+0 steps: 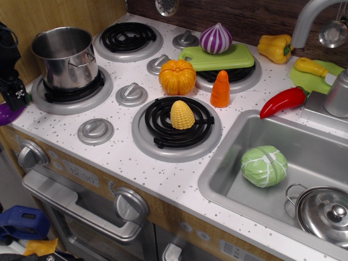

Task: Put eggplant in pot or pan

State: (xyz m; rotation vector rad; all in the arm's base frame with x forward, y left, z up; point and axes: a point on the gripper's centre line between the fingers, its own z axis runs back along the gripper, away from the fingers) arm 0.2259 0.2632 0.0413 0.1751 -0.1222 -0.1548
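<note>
Toy stovetop, claw (12, 89) over eggplant (9, 113), pot (64, 56) beside.

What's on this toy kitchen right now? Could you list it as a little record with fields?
robot gripper: far left edge, above the eggplant; open or shut unclear
eggplant: purple, left counter edge, mostly hidden
steel pot: on front-left burner, looks empty
corn: on front-right burner
pumpkin: between burners
carrot: upright beside cutting board
cabbage: in sink
</note>
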